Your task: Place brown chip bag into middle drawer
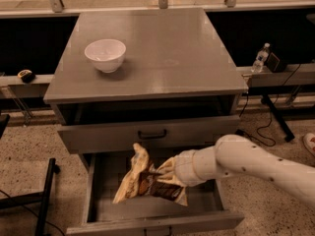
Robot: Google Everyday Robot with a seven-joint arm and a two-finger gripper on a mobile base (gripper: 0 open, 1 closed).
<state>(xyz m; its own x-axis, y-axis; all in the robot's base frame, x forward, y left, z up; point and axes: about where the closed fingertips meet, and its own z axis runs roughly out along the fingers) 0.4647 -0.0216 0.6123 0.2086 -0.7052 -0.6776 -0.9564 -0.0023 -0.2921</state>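
The brown chip bag, dark brown with cream-yellow edges, hangs low inside the open middle drawer, over its middle. My gripper reaches in from the right on a white arm and is opening at the bag's right side. The bag's left end flares up toward the upper drawer's front. I cannot tell whether the bag touches the drawer floor.
The upper grey drawer with a black bar handle is slightly open above. A white bowl stands on the cabinet top at the left. A water bottle stands on a ledge at the right. Cables lie on the floor at the right.
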